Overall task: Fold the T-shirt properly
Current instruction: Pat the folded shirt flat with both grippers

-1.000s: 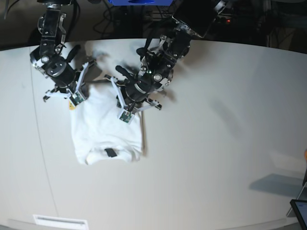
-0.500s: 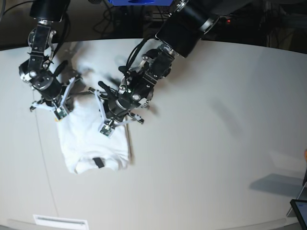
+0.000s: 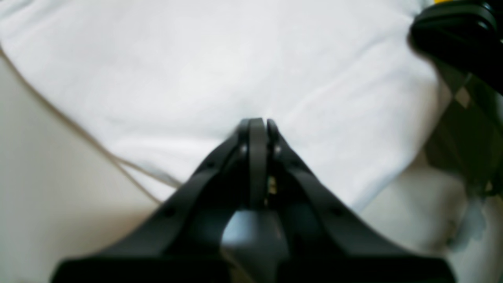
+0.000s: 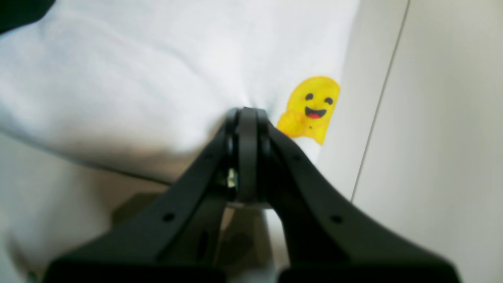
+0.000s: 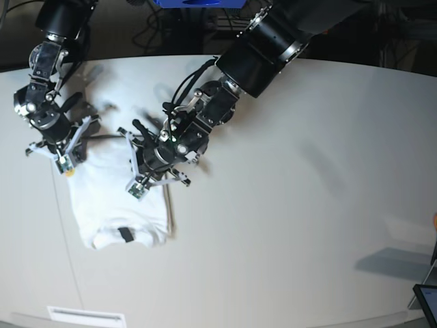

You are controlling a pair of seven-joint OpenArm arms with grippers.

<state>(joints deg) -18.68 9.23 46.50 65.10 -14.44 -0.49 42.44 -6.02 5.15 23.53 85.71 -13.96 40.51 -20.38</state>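
White T-shirt [image 5: 116, 205] folded, black tag showing; left end effector [image 3: 257, 124], right end effector [image 4: 245, 112] apparently clenched on cloth.

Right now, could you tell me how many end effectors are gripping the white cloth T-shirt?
2: the left end effector pinches the white cloth T-shirt at one far corner, the right end effector at the other, beside a yellow smiley print.

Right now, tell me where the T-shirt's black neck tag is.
In the base view the black neck tag sits on the near edge of the T-shirt, at the table's left side, below and between the two grippers.
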